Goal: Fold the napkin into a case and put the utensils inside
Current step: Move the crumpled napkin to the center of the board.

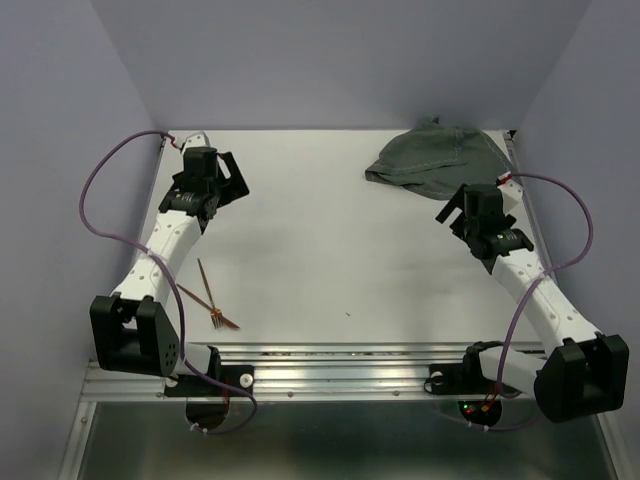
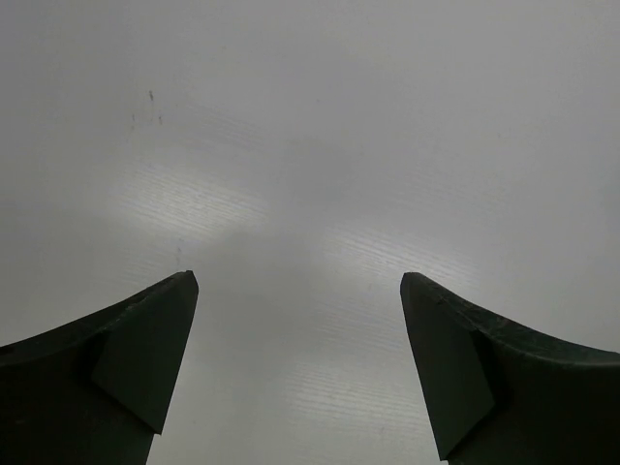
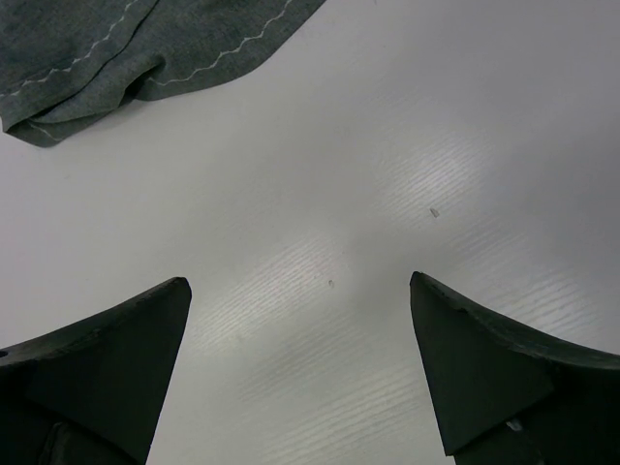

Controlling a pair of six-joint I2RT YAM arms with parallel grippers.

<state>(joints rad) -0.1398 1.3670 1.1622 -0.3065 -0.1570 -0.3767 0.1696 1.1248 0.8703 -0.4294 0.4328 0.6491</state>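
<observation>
Grey-green cloth is my reference point: the napkin (image 1: 437, 160) lies crumpled in a loose heap at the far right of the white table (image 1: 320, 230), not folded into any case.

My right arm reaches forward from its base with the elbow low and the wrist tipped down. The right gripper (image 1: 455, 207) hangs just on the near side of the napkin, close to its edge but apart from it. On the right wrist view its two dark fingers (image 3: 107, 368) stand spread wide with bare tabletop between them. The napkin's stitched hem lies ahead and to their left. They hold nothing and touch nothing.

My left arm stretches forward along the side opposite the napkin. The left gripper (image 1: 232, 175) sits about level with the napkin but well apart from it, across the open table. Its fingers (image 2: 136, 358) are also spread wide over plain white surface, holding nothing.

The utensils (image 1: 208, 297) lie diagonally across from the napkin, well apart from it, beside the lower part of my left arm. They are slim copper-brown pieces lying crossed, with the fork (image 1: 225, 320) tines toward the near edge.
</observation>
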